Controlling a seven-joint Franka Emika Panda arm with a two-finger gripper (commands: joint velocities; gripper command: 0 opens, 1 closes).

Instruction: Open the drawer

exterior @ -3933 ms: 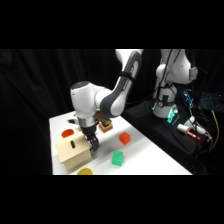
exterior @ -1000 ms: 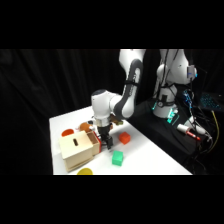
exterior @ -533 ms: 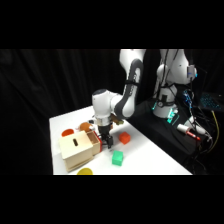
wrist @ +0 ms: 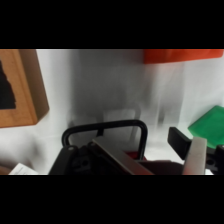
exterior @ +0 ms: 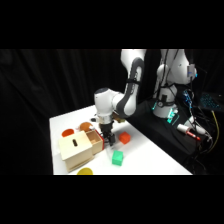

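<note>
The pale wooden drawer (exterior: 96, 137) juts from the box (exterior: 77, 151) at the table's (exterior: 145, 159) nine o'clock side, its dark wire handle (wrist: 105, 131) looping up. Whether the gripper (exterior: 108, 143) pinches it, I cannot tell.

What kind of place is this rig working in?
Probably a robotics lab: black curtains behind a white table, a second white robot arm with cabling, and small coloured test blocks like the green cube.

Pale wooden drawer (exterior: 96, 139) seemingly pulled partway out, wire handle (wrist: 105, 131) dark.
</note>
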